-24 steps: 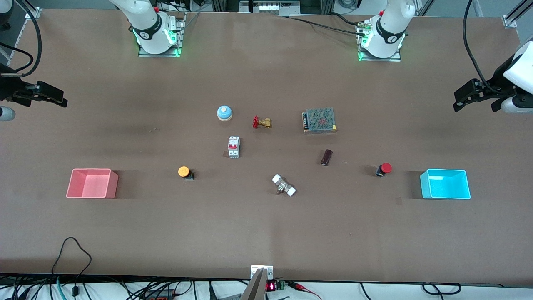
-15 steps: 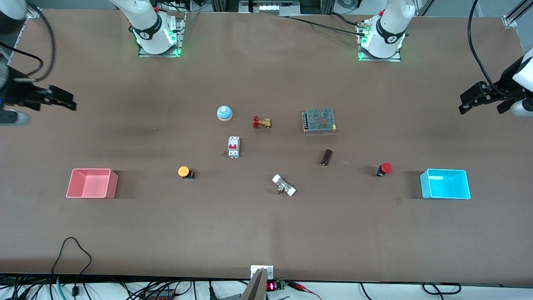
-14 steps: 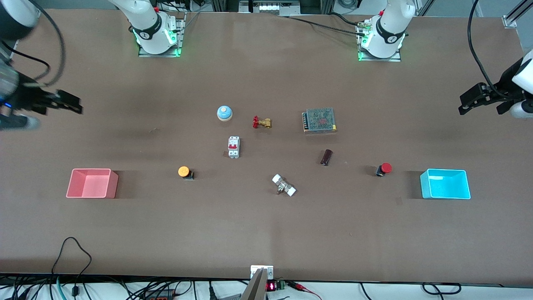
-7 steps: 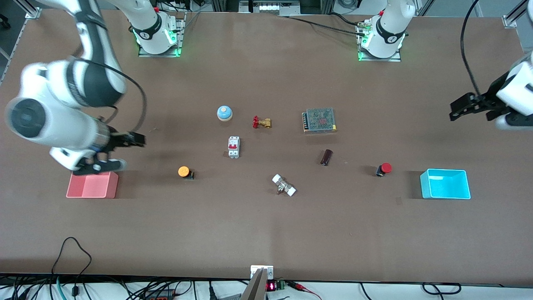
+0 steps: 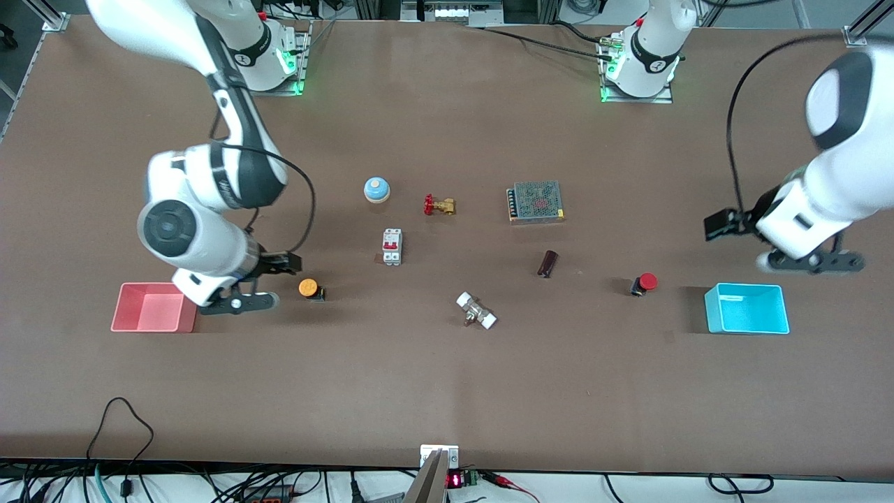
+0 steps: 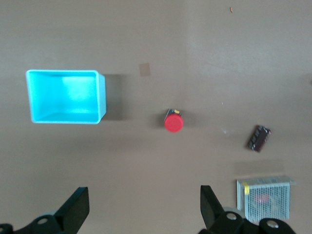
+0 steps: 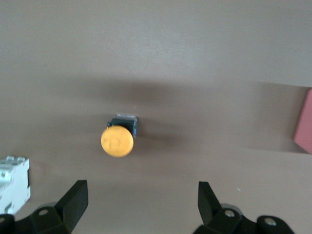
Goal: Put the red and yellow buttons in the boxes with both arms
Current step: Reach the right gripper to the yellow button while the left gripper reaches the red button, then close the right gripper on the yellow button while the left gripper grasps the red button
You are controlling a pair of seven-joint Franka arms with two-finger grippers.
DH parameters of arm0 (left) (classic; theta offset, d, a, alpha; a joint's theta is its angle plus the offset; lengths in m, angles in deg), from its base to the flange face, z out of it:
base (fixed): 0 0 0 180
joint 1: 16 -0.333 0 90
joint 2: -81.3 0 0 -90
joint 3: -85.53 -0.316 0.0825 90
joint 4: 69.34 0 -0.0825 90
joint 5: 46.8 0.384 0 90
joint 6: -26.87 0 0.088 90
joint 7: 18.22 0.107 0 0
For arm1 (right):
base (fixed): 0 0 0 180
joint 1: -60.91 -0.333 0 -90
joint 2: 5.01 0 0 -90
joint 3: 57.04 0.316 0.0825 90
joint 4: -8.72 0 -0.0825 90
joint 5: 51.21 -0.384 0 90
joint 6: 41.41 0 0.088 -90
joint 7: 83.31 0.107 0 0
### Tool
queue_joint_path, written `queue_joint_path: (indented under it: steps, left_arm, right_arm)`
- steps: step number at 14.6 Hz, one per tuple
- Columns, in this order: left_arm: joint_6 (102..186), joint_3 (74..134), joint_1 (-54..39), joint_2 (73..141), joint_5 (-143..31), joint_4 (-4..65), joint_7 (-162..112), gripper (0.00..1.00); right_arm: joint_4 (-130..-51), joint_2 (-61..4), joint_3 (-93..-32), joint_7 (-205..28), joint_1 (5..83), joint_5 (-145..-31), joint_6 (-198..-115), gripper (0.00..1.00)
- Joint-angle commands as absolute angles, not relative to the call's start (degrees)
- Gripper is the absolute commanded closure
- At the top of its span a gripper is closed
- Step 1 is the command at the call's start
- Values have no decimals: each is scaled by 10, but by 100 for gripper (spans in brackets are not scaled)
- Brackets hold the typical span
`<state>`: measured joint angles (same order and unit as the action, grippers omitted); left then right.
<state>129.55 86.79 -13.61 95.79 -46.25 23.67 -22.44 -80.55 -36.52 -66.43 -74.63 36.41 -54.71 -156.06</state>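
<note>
Over the bench beside the pink box (image 5: 154, 307), the right claw (image 5: 283, 264) is hanging wide open and empty, the yellow button (image 5: 308, 287) just ahead of it; it should centre over the black body before descending. The left claw (image 5: 723, 225), also spread empty, is hanging above the bench near the cyan box (image 5: 746, 309), the red button (image 5: 644, 282) apart from it toward the bench's middle.

Yellow button (image 5: 308, 287) beside pink box (image 5: 154, 307), red button (image 5: 644, 282) beside cyan box (image 5: 746, 309)

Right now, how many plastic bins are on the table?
2. The pink-red bin sits at the right arm's end of the table, the cyan bin at the left arm's end. Neither holds anything.
</note>
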Motion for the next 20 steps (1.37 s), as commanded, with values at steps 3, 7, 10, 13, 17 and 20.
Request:
queue_joint_path:
  steps: [3, 7, 10, 13, 17, 20]
  left_arm:
    - [1366, 868, -110, 1054, -479, 220, -279, 0]
    - [1421, 867, -110, 1121, -482, 219, -275, 0]
    - [1441, 866, -113, 1159, -479, 219, -270, 0]
    - [1442, 866, -109, 1174, -475, 219, -270, 0]
    - [1442, 866, -109, 1189, -472, 221, -272, 0]
    - [1439, 866, -108, 1189, -472, 230, -272, 9]
  right_arm:
    - [-796, -409, -659, -734, 355, -553, -1605, 0]
    - [-794, -433, -659, -739, 357, -606, -1624, 0]
    - [-795, -446, -659, -743, 352, -604, -1641, 0]
    - [-793, -462, -660, -745, 352, -603, -1656, 0]
    - [-793, -470, -660, -744, 352, -604, -1659, 0]
    - [-793, -470, -660, -744, 352, -603, -1659, 0]
